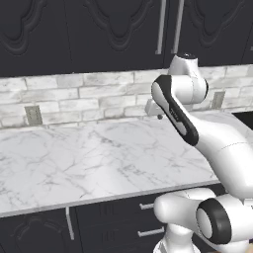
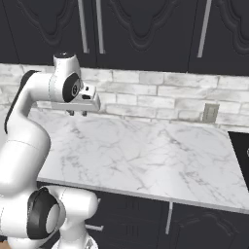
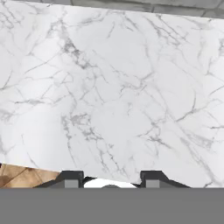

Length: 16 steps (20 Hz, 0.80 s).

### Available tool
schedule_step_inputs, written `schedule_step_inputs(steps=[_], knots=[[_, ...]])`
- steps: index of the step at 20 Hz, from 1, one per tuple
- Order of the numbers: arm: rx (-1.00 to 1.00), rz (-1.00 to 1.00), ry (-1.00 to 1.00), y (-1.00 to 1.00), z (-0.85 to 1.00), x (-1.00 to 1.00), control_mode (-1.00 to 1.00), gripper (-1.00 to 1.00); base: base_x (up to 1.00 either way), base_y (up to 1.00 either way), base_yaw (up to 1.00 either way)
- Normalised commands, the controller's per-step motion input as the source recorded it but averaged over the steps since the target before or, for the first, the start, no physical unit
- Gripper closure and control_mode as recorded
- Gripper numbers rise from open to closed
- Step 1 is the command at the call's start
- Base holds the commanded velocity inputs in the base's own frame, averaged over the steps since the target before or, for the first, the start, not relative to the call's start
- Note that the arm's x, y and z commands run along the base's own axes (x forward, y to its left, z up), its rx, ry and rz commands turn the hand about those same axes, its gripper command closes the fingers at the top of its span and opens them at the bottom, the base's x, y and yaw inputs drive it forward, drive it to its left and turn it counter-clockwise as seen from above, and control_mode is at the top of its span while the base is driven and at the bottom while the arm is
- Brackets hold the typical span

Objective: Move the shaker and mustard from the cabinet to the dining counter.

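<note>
Task looks unstarted. The black upper wall cabinet with curved-panel doors and long silver bar handles point(image 2: 141, 29) stands fully shut, so its contents are hidden; presumably the shaker and mustard sit inside. The white arm's end effector point(image 2: 77, 113) hovers above the white grey-veined marble table along the pale brick backsplash point(image 1: 99, 158), pointing down at it. In the hand view its two dark fingertips point(image 3: 70, 178) stand apart with nothing between them: open, empty. Left to do: open a door, fetch both items, carry them over.
</note>
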Motion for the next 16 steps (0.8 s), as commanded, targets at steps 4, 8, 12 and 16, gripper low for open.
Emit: schedule_step_inputs(steps=[4, 8, 12, 16], knots=[[0.03, -0.05, 0.0, -0.01, 0.01, 0.06, -1.0, -1.0, 0.0, 0.0, 0.0], [0.01, -0.09, -0.28, -0.41, 0.44, 0.03, -1.0, -1.0, 0.0, 0.0, 0.0], [0.0, -0.07, -0.5, -0.26, 0.67, 0.0, -1.0, -1.0, 0.0, 0.0, 0.0], [0.0, -0.01, -0.5, -0.41, 0.71, 0.0, -1.0, -1.0, 0.0, 0.0, 0.0]])
